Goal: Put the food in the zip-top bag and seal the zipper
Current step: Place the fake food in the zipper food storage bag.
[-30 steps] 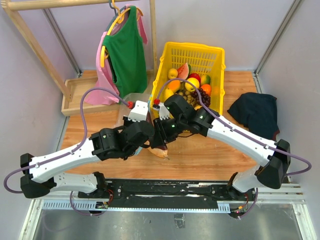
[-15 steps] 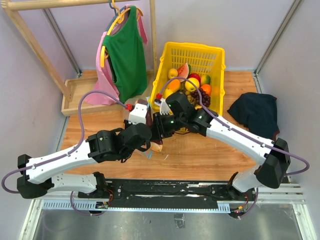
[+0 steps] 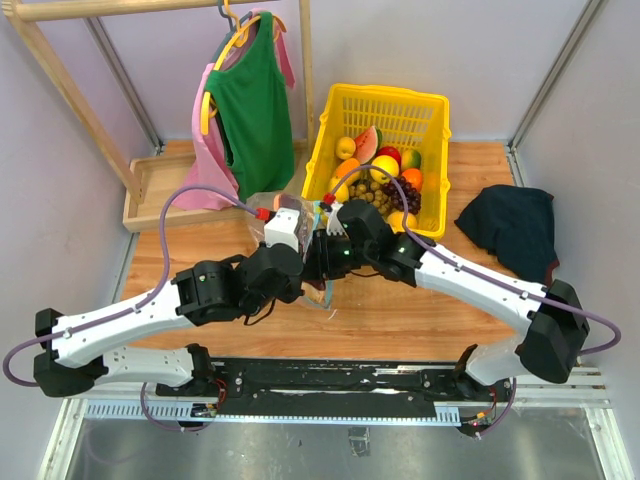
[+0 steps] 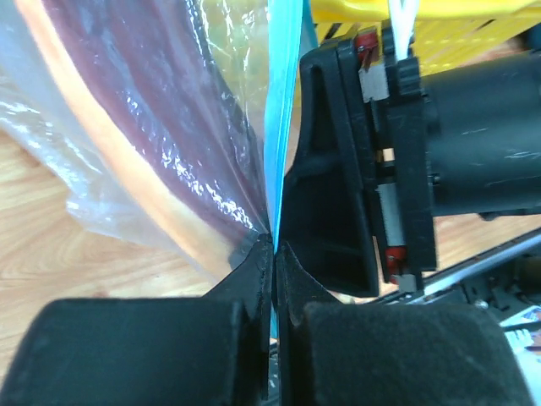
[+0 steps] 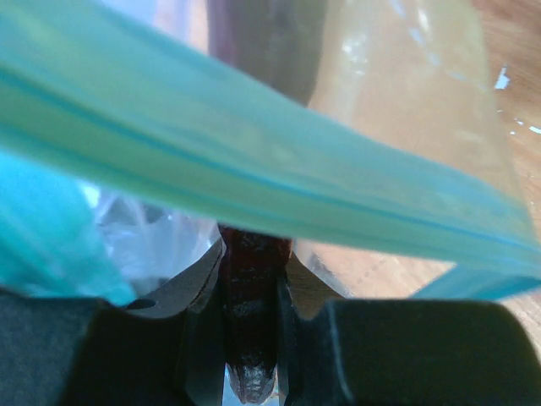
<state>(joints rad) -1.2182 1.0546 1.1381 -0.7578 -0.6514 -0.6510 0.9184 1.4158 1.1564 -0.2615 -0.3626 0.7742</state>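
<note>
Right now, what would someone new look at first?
Probably the squeeze in the middle: the left pincer pinches the blue zipper of the clear bag, and the right pincer grips a dark red piece. Farther back sits a bright yellow basket heaped with toy fruit.

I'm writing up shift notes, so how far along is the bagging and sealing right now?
Done: one reddish wedge shows behind the plastic of the clear bag. In hand: the left hand is shut on the blue zipper strip, while the right hand pinches the wedge at the mouth. Left: the other fruit lies in the yellow basket, and the strip looks unsealed.
</note>
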